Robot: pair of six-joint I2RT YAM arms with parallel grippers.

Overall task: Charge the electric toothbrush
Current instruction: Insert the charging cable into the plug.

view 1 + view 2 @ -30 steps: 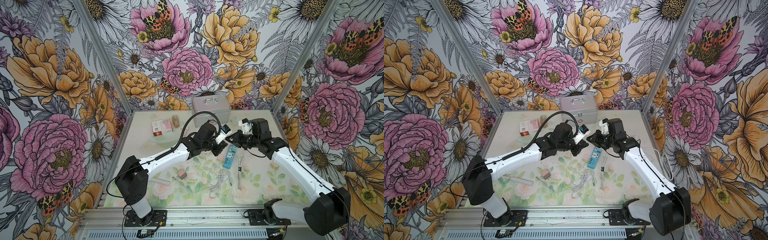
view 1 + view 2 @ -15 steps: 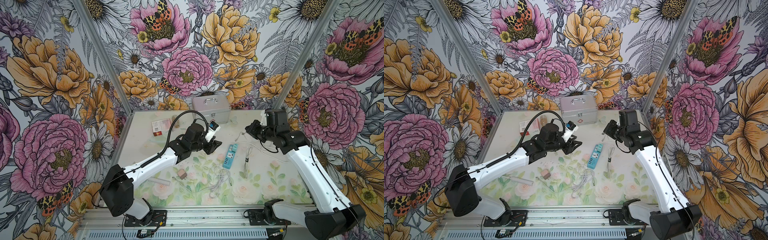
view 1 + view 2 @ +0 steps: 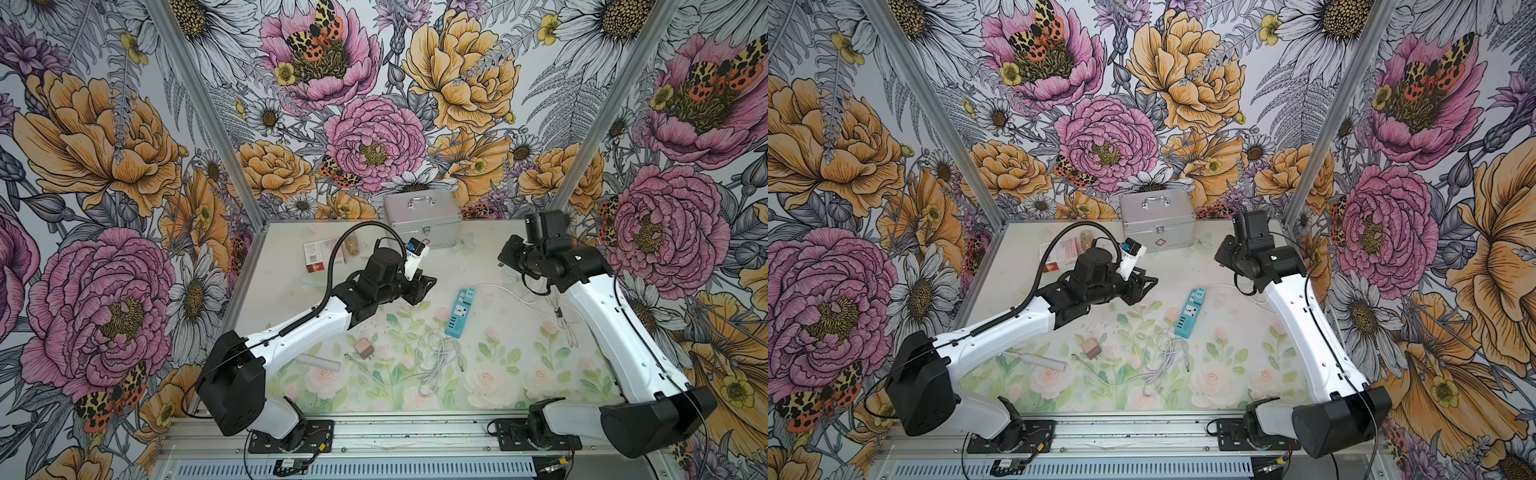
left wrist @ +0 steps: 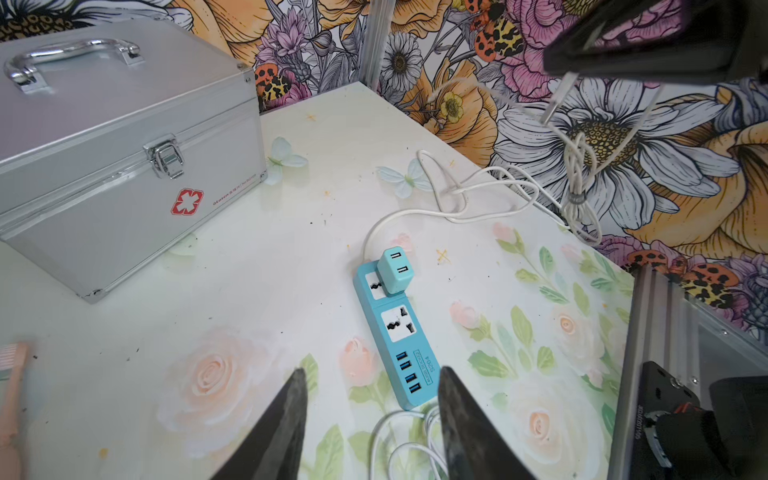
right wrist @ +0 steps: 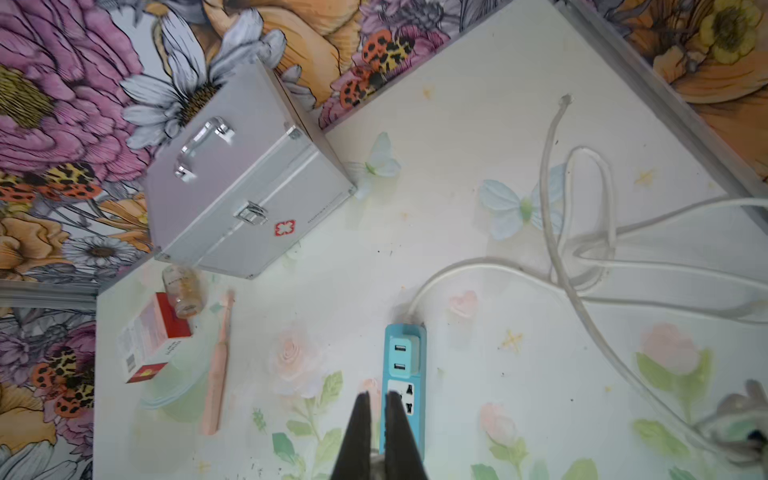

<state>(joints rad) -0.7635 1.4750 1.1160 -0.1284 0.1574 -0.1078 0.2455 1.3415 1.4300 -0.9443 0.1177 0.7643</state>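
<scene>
Toothbrush (image 5: 218, 365) lies flat near silver case (image 5: 245, 195), latch side: light, stiff, slick, likely rolls; I'd take mid-handle. My left end effector (image 4: 372, 370) half-spread, empty; right end effector (image 5: 376, 395) pinched on charging cable (image 4: 575, 166).

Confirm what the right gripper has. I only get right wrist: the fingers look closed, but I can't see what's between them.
Observer: The left wrist view shows the right gripper shut on a white charging cable. Its metal plug sticks out and the tied bundle dangles below.
Operator: Left gripper?
Observer: The left gripper is open and empty, aimed toward the blue power strip.
Operator: Any other cable around?
Observer: Yes. In both top views a loose white cable coil lies on the robot's side of the strip, with a pink adapter apart from it.
</scene>
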